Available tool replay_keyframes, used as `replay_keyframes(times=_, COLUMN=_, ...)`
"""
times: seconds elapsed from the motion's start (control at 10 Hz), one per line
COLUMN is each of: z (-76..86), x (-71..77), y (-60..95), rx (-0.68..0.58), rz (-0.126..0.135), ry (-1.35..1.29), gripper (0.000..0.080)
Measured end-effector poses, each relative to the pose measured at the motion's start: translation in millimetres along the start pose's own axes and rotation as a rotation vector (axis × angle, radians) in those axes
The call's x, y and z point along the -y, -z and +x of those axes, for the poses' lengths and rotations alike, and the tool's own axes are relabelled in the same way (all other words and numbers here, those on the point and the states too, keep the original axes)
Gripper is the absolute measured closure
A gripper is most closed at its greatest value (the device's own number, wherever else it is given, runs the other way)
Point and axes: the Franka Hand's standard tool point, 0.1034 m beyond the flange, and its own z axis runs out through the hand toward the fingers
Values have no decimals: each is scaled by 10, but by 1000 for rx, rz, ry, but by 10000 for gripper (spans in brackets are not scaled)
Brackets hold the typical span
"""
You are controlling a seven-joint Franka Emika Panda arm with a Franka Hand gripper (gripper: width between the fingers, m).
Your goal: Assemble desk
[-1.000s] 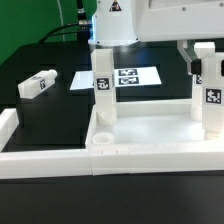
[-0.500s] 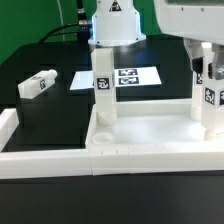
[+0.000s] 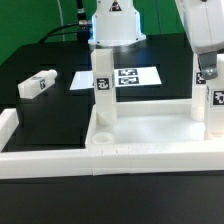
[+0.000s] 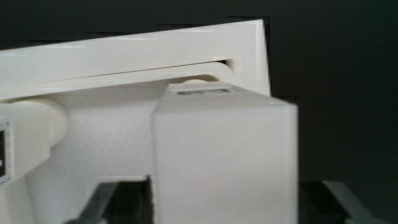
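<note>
White desk top [image 3: 150, 130] flat on black table [image 3: 60, 105], rim up, long axis across exterior view. Left leg [image 3: 101, 85] and right leg [image 3: 213, 108] upright at far corners, long axes vertical, tags facing camera. Gripper [image 3: 206, 78] atop near right leg, fingers [image 4: 111, 206] spread either side, released. Loose leg [image 3: 38, 84] lying flat, well apart toward exterior view's left. Marker board [image 3: 128, 77] behind.

A white leg [image 4: 222, 150] is standing upright in the top [image 4: 125, 60], close to its raised rim. The gripper [image 4: 224, 208] is straddling it, dark fingers [image 4: 118, 203] showing on both sides; contact is unclear. Black table [image 4: 338, 60] is showing beyond.
</note>
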Motion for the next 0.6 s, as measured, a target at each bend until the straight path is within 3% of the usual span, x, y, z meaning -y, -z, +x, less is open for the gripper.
replay_keyframes(times=0.1, z=-18, x=2, y=1, rx=-10, rz=2, ry=73, gripper=266)
replay_keyframes(times=0.2, z=-95, x=1, y=5, rx=-31, rz=3, ry=240, gripper=186)
replay_keyframes(times=0.4, z=-245, x=-8, y=7, rx=-49, rz=-6, ry=533, gripper=157)
replay_keyframes(times=0.6, z=-193, x=6, y=11, rx=-53, rz=-9, ry=640, gripper=152)
